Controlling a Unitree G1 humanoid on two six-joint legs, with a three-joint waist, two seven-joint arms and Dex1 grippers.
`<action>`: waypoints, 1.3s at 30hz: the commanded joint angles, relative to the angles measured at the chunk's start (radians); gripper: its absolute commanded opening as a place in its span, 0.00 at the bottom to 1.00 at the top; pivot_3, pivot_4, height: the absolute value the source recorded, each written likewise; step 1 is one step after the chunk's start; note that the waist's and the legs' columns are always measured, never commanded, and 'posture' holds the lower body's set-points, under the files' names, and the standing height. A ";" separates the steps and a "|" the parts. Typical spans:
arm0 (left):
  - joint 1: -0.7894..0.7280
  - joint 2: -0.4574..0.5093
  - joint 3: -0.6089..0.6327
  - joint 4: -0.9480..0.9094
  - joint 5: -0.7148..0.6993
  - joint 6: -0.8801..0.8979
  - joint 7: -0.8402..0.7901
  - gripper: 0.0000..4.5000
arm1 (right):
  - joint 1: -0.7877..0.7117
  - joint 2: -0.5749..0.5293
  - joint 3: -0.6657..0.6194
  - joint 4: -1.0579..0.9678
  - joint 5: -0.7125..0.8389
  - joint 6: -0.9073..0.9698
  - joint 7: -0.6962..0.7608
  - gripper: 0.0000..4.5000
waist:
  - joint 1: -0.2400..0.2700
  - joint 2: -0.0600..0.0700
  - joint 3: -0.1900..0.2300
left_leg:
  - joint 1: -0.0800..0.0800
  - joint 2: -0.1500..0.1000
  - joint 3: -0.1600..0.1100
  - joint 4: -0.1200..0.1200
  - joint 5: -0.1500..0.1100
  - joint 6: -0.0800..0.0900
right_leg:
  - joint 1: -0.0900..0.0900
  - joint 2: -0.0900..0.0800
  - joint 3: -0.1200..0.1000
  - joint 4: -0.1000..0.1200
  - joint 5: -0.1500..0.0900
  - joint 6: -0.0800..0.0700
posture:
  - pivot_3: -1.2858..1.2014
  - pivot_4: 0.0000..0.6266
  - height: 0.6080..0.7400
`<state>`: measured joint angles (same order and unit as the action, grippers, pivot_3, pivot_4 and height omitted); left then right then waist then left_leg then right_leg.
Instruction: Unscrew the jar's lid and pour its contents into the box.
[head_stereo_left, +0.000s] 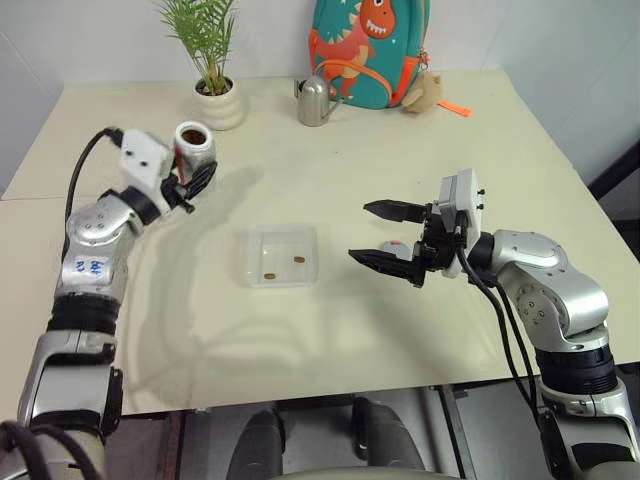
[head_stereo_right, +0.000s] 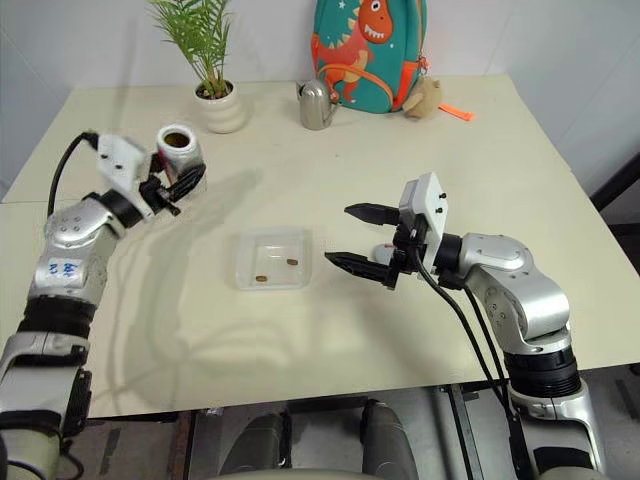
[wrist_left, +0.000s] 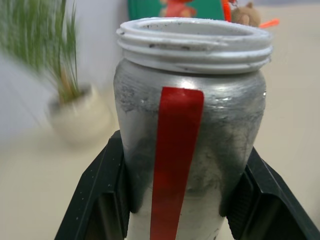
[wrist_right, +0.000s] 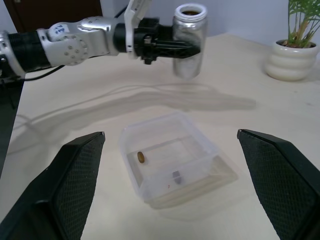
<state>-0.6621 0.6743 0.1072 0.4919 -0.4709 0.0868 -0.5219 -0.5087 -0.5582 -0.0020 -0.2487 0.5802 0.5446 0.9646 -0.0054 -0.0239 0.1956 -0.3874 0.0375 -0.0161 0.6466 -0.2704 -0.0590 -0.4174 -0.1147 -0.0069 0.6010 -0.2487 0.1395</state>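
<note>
Cream table (head_stereo_left: 420, 150), box (head_stereo_left: 283, 256), right fingers (head_stereo_left: 383, 236) spread, left fingers (head_stereo_left: 190, 187) gripping jar (head_stereo_left: 194, 146), possibly upright.

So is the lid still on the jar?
No, the jar shows a bare threaded rim and an open mouth, gripped upright in the left gripper.

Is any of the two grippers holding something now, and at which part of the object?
The left gripper holds the open jar upright, jaws clamped on its body below the neck. The right gripper holds nothing, jaws open.
</note>
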 joint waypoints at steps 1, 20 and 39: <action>0.010 -0.012 0.192 -0.014 -0.133 0.109 0.046 0.43 | -0.016 -0.013 0.003 -0.006 -0.014 -0.040 0.022 0.99 | 0.001 -0.001 0.000 | 0.000 0.000 0.000 0.001 0.000 0.000 | 0.001 0.000 0.000 0.000 0.000 0.000 | 0.52 0.24 1.00; 0.016 0.049 0.335 0.570 0.135 -0.382 0.138 0.43 | -0.032 -0.029 0.085 0.063 -0.130 -0.124 0.080 0.99 | 0.005 -0.004 -0.002 | 0.002 0.000 0.000 0.000 -0.001 0.000 | 0.005 0.000 -0.001 -0.007 0.003 0.001 | 0.52 0.24 1.00; 0.298 0.061 0.388 0.231 0.078 -0.290 -0.019 0.99 | -0.018 -0.056 0.065 0.018 -0.089 -0.071 0.122 1.00 | 0.001 -0.004 -0.002 | 0.002 0.001 0.001 -0.001 -0.003 0.000 | 0.004 0.000 -0.001 -0.009 0.003 0.001 | 0.52 0.24 1.00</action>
<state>-0.4051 0.7087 0.4719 0.8177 -0.3704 -0.2277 -0.5207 -0.5262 -0.5986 0.0902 -0.1897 0.4651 0.4779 1.0780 -0.0041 -0.0283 0.1933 -0.3855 0.0386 -0.0147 0.6458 -0.2740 -0.0590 -0.4133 -0.1150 -0.0082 0.5925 -0.2457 0.1400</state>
